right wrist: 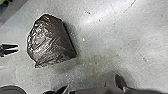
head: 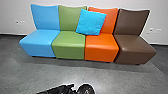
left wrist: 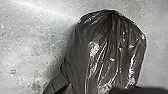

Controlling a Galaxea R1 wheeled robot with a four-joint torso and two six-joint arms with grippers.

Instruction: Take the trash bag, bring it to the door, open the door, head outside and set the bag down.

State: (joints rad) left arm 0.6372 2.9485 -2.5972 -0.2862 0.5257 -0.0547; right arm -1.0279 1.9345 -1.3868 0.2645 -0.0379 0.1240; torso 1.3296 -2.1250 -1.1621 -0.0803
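The trash bag point(right wrist: 50, 40), dark and shiny, stands on the grey floor in the right wrist view. Beside it my left gripper point(right wrist: 17, 48) is open, pointing toward the bag with a small gap between them. In the head view my left gripper point(head: 70, 88) comes in at the bottom edge, next to the rounded black top of the bag point(head: 86, 89). Up close in the left wrist view the bag point(left wrist: 107, 50) shows its plastic gathered to a point at one end. Whether my right gripper is open or shut cannot be made out.
Four joined seats, blue point(head: 40, 42), green point(head: 68, 46), orange point(head: 101, 48) and brown point(head: 133, 48), stand across the way ahead against a white wall point(head: 15, 15). A bright blue cushion point(head: 91, 22) leans on the green and orange backrests.
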